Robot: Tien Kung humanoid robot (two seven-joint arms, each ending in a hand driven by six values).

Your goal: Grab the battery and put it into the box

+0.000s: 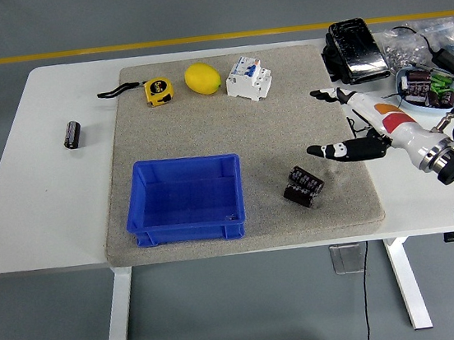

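From the head view, the item nearest me is the blue box (185,200), an open-topped bin standing upright at the near-left part of the grey mat (305,127), its interior holding nothing that I can see. Just to its right, also on the mat and apart from the box, lies the battery (304,186) — a small black pack of cells, tilted at an angle to the mat edge. My right hand (363,128) comes in from the right edge and hovers over the mat's right side, above and to the right of the battery, not touching it; fingers extended and spread, with nothing held. The thumb points left toward the battery, the other fingers reach toward the far side. Along the far edge of the mat sit a yellow tape measure (158,90) with a black strap, a lemon (202,78) and a white circuit breaker (248,79), well apart from the box. On the bare white table (40,201) left of the mat lies a small black cylinder (72,134). At the table's far-right corner — off the mat — are a black pouch (355,50), a bag of small parts (431,41) and a dish of components (428,89).
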